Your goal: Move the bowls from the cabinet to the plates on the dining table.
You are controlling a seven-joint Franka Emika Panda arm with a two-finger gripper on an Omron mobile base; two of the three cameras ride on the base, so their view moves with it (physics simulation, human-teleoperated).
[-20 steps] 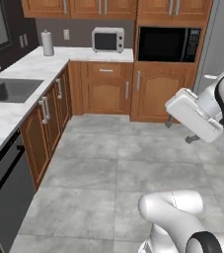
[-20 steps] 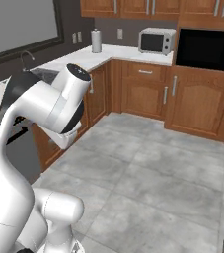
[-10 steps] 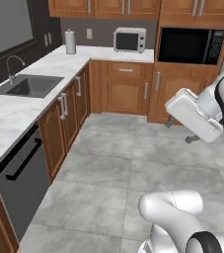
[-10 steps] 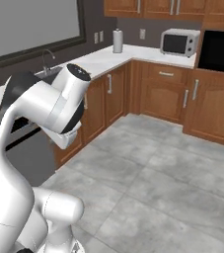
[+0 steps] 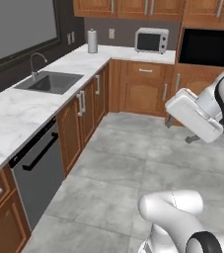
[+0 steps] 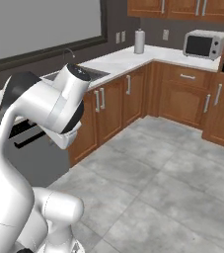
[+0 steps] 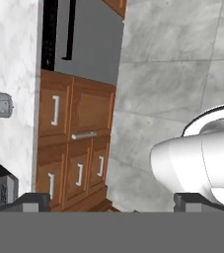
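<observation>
Brown wall cabinet (image 5: 133, 6) doors with grey bar handles run along the top of the left base view and stand shut; the same cabinet (image 6: 182, 7) shows in the right base view. The bowls, the plates and the dining table are out of view. My gripper (image 5: 181, 131) hangs from the white hand, held in the air above the tiled floor at the right of the left base view. In the hand view the gripper (image 7: 112, 200) is open, with only floor and lower cabinet fronts between its fingertips (image 7: 32, 200).
A marble counter with a sink (image 5: 49, 81) and a dishwasher (image 5: 39, 173) runs along the left. A paper towel roll (image 5: 92, 41) and a microwave (image 5: 152, 39) stand on the back counter beside a black oven (image 5: 209, 47). Grey floor tiles (image 5: 128, 163) lie open ahead.
The whole picture has shifted: the base has moved, bringing the sink counter further into view and the back counter further right. The arm keeps its pose and the gripper stays open.
</observation>
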